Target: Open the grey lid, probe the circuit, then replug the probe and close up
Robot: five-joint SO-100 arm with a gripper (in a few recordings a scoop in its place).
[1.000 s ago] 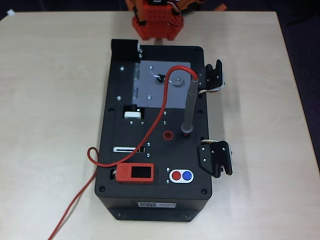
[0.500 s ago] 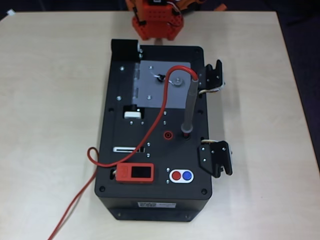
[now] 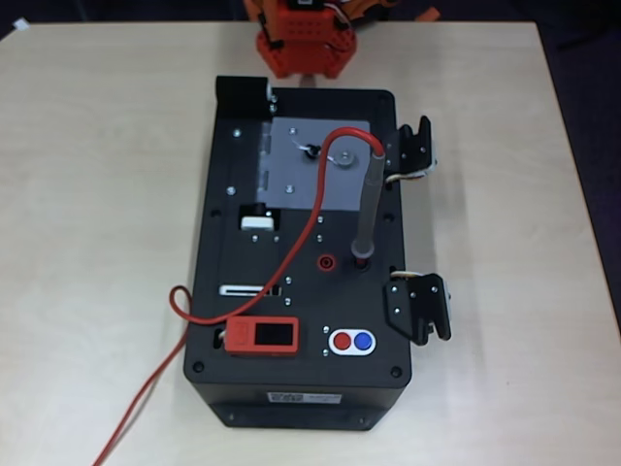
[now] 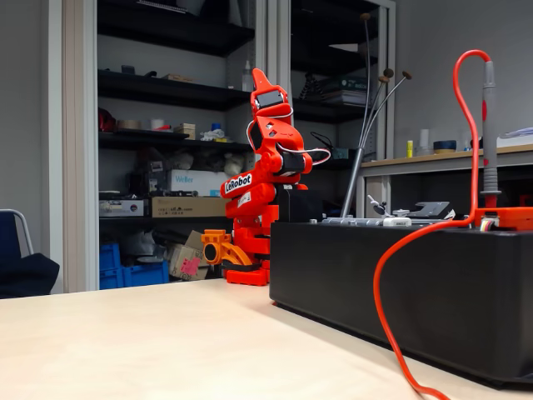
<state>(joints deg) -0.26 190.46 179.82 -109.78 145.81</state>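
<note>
The grey lid [image 3: 296,180] lies flat and closed on the black box [image 3: 243,243], its round knob near the far end. The circuit is hidden under it. Upright in a socket beside the red round socket [image 3: 327,260] stands the probe [image 3: 367,209], also visible in the fixed view [image 4: 489,142]. Its red cable [image 3: 301,248] arcs over the lid and runs off the box's left side. My gripper [image 4: 261,82] is folded back above the orange arm base [image 3: 303,44], well away from the box, fingers together and holding nothing.
A red device with a black screen [image 3: 262,336] and red and blue buttons [image 3: 351,341] sit at the box's near end. Two black brackets [image 3: 419,306] stick out on its right side. The cable trails over the table [image 3: 97,194] at lower left.
</note>
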